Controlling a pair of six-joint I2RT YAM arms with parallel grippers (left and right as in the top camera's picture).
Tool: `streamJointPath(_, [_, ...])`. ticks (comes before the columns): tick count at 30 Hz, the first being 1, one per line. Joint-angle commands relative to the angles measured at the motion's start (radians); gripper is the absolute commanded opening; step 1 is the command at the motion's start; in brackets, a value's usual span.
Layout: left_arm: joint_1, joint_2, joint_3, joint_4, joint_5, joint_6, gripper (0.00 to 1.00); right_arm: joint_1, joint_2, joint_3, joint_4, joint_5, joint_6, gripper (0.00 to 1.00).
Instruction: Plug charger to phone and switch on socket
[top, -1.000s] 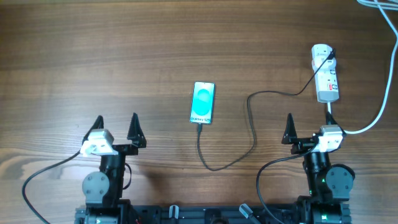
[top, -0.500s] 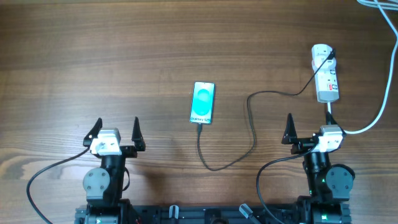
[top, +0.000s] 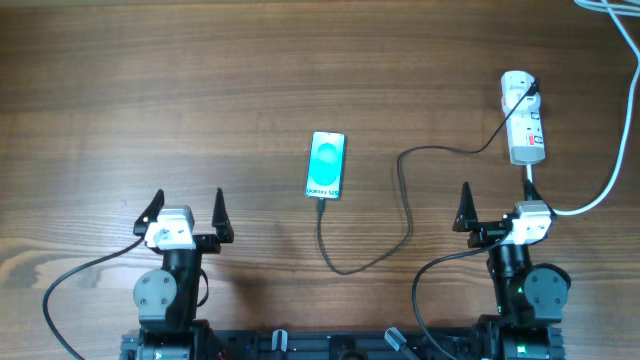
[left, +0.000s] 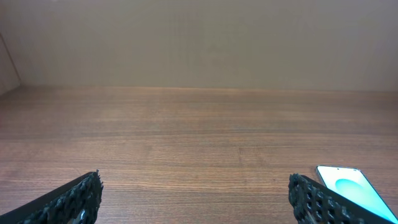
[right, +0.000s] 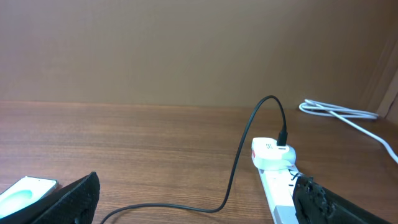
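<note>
The phone lies flat mid-table with its cyan screen lit; its corner shows in the left wrist view and the right wrist view. The thin black charger cable runs from the phone's near edge, loops, and rises to a white adapter in the socket strip, also seen in the right wrist view. The cable's tip sits at the phone's lower edge. My left gripper is open and empty, left of the phone. My right gripper is open and empty, just in front of the socket.
The socket's thick white lead curves off the right side and up to the far right corner, also visible in the right wrist view. Black robot cables trail near both arm bases at the front edge.
The left gripper has swung slightly, straightening to face forward. The right arm, phone, cable and socket have not moved.
</note>
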Motion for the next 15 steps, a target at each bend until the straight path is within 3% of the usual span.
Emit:
streamJointPath(1, [0.01,-0.011,-0.004,-0.006,-0.011,-0.007,1.0,-0.004,-0.01,-0.003,0.002,0.01,0.001,1.0])
streamJointPath(15, [0.022,-0.011,-0.004,-0.002,-0.006,-0.006,1.0,-0.004,-0.01,-0.003,0.002,0.01,0.001,1.0])
